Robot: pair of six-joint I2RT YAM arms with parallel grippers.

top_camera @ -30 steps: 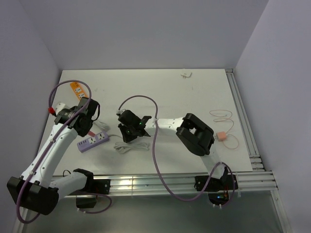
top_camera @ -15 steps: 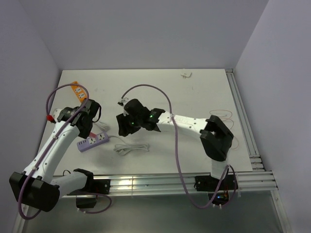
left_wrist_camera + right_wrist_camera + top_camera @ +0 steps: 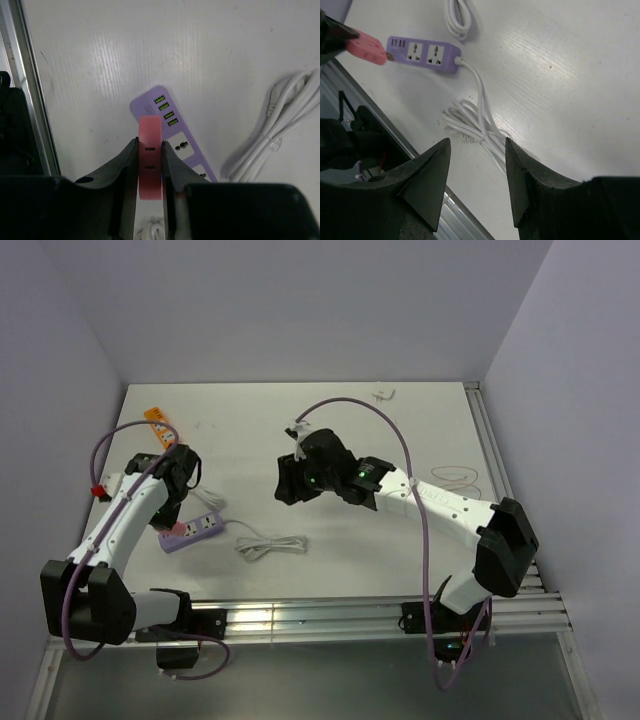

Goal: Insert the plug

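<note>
Left wrist view: left claw (image 3: 149, 144) pinches the plug (image 3: 150, 165) over the lilac power strip (image 3: 170, 117); right claw (image 3: 477, 145), gaping and empty, has swung clear, freeing insertion.

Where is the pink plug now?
In the left wrist view the plug is pinched in the left gripper, over the USB end of the lilac power strip, on the table's left side.

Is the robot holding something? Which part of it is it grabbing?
Yes. The left tool pinches the pink plug by its two flat sides, with the front end poking out. The right tool is open and empty.
</note>
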